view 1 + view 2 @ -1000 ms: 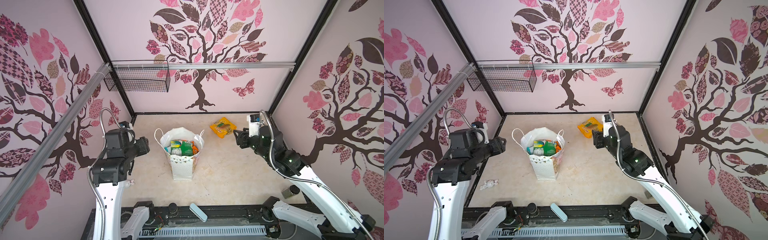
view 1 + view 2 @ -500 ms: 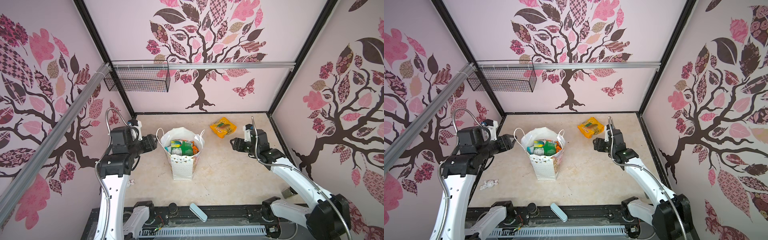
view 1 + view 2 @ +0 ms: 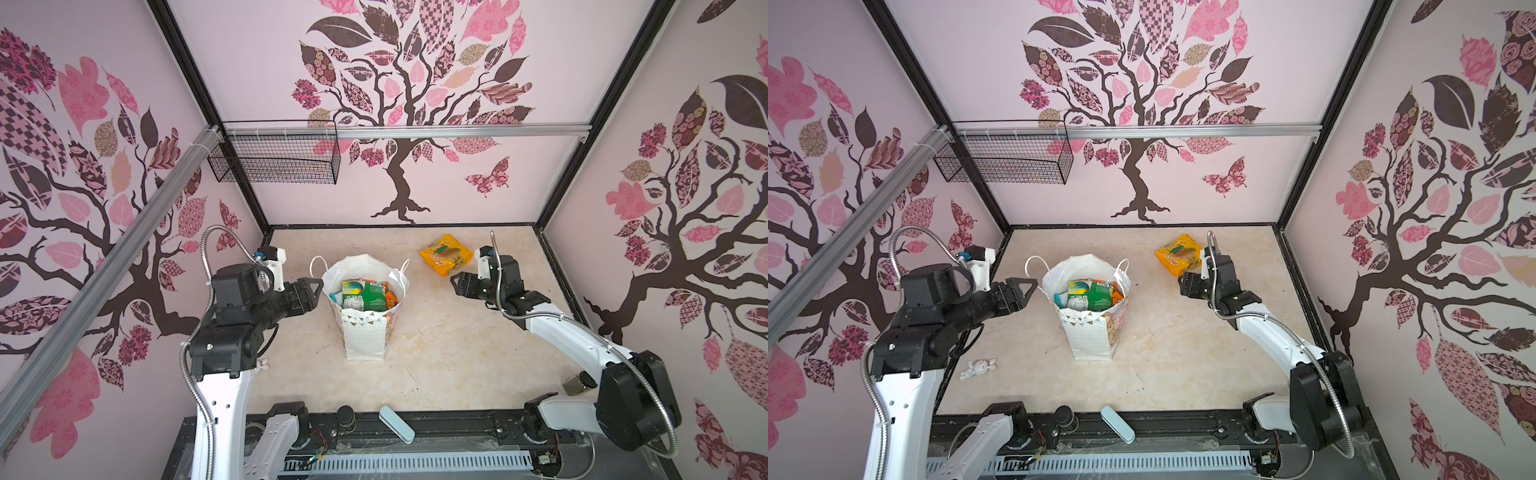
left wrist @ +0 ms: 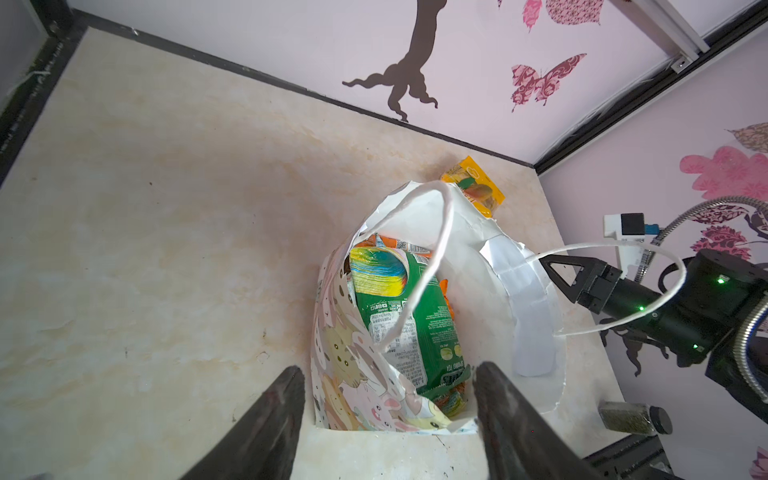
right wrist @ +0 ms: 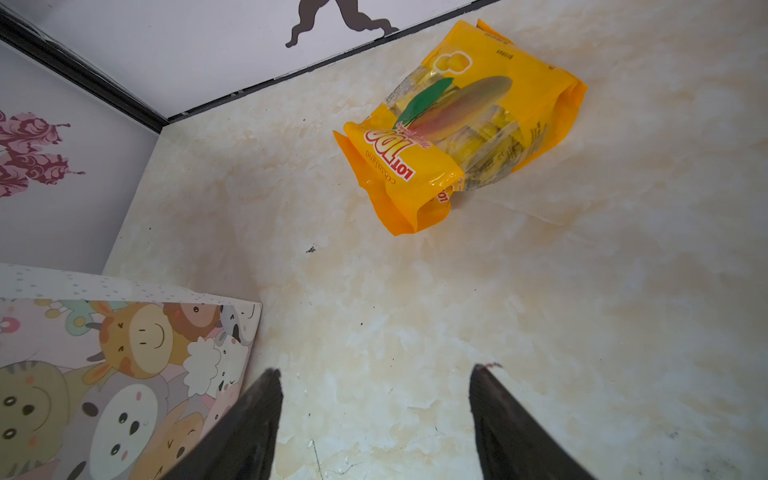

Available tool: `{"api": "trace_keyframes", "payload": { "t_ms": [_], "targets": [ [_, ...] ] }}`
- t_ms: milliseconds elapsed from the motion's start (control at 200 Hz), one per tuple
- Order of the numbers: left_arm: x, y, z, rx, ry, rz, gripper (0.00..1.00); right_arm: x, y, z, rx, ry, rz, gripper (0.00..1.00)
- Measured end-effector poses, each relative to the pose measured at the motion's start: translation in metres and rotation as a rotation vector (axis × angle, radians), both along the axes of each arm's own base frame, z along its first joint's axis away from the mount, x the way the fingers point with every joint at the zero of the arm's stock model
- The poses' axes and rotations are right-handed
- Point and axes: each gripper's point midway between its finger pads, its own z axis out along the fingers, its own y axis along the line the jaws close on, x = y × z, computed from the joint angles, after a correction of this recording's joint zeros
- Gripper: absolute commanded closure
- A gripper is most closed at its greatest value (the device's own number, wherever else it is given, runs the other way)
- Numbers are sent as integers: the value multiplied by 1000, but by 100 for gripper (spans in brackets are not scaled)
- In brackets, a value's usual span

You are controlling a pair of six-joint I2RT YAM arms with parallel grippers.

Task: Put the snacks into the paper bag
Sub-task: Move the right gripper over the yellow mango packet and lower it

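left gripper [image 3: 312,292] gapes, empty, beside the bag [image 3: 365,337] of snacks [image 3: 368,294]; right gripper [image 3: 457,284] gapes, empty, near the yellow packet [image 3: 445,254].

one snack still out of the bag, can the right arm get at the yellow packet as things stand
Probably yes. The right gripper is open and empty, close beside the yellow packet, which lies alone on the table with bare surface between them. The paper bag stands off to the side.

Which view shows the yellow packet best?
Right wrist: the packet lies whole, close and unobstructed, label readable. Both top views show the packet small, far back. Left wrist shows only its end behind the bag.
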Motion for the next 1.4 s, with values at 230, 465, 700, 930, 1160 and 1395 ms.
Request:
{"api": "trace_keyframes", "payload": {
  "t_ms": [230, 465, 700, 930, 1160, 1395],
  "targets": [
    [22, -12, -19, -3, 44, -46, 48, 16, 7, -35, -14, 64, 10, 27],
    [28, -12, -29, 53, 18, -30, 56, 36, 20, -51, -3, 101, 42, 27],
    [39, -10, -35, 71, -6, -19, 75, 38, 21, -49, -5, 90, 51, 27],
    [44, -11, -44, 46, -23, -14, 88, 35, 25, -49, 4, 97, 71, 27],
    [47, -6, -38, 4, -47, -11, 94, 32, 22, -54, -38, 104, 88, 25],
    [49, -5, -41, -21, -35, -24, 95, 39, 24, -52, -60, 93, 104, 22]
  ]
}}
